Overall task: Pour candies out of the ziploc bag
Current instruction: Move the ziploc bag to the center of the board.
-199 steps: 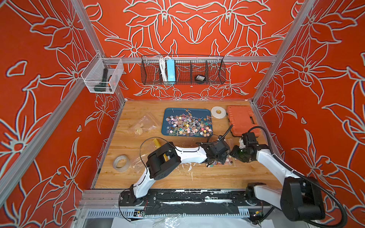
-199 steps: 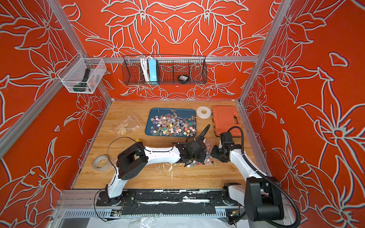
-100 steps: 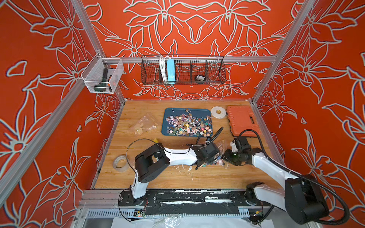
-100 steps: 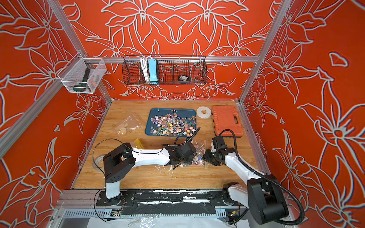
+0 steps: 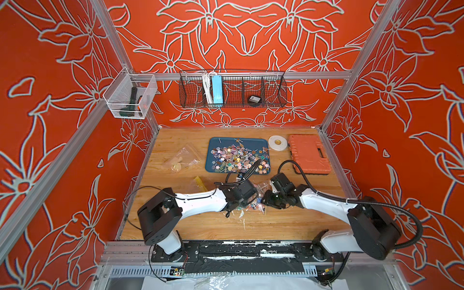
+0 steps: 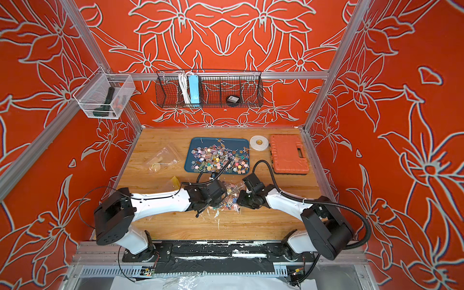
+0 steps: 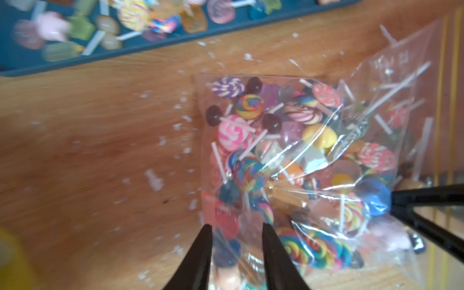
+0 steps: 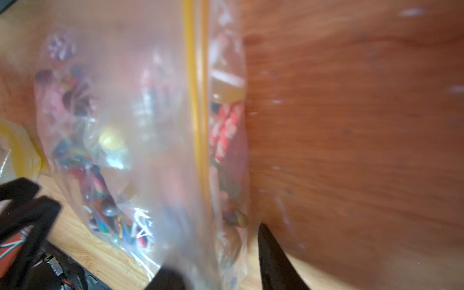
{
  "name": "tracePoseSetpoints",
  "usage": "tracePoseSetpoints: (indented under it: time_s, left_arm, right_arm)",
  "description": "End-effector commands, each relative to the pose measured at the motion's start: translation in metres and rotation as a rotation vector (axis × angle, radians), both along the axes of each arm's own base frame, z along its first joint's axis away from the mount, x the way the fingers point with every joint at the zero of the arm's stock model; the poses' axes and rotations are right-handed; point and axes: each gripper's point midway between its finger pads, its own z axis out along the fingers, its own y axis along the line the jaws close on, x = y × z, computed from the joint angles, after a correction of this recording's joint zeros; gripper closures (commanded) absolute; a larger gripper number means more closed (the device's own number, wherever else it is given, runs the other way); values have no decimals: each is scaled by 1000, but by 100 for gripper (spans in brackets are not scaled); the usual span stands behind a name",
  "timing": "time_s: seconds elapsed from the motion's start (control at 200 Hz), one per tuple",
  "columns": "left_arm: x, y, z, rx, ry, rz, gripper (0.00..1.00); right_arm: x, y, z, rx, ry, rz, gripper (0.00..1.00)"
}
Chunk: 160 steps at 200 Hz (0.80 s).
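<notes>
Many swirl-headed candies [image 7: 249,106] were resolved only in the left wrist view, inside the bag [image 7: 301,163] near the tray [image 7: 10,57]. Both arms [image 5: 200,200] were stretched low inward, left gripper [image 7: 236,231] and right gripper [image 8: 216,251] clamped on it.

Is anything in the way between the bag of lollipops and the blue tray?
No, nothing solid. Between the clear plastic zip bag of lollipops and the blue rectangular tray lies only bare wooden tabletop with white flecks. A black cable of the left arm crosses the tray's near edge.
</notes>
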Motion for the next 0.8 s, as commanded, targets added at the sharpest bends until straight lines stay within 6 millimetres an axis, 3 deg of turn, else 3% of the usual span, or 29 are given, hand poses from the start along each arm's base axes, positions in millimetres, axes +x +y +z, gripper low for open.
tracePoseSetpoints:
  time_s: [0.0,0.165,0.445,0.646,0.796]
  left_arm:
    - [1,18,15,14,-27,39,63]
    - [3,7,32,-33,-33,10,64]
    - [-7,-49,60,-94,-49,-156,65]
    - [-29,-95,63,-109,-29,-265,66]
    - [-39,-119,45,-81,10,-285,64]
  right_arm:
    - [-5,1,-10,-52,28,-16,58]
    - [-2,-14,10,-131,-23,-16,57]
    - [-6,-63,64,-222,-148,-62,47]
    - [-2,-114,66,-208,-124,-181,49]
    - [0,-141,65,-218,-122,-245,51]
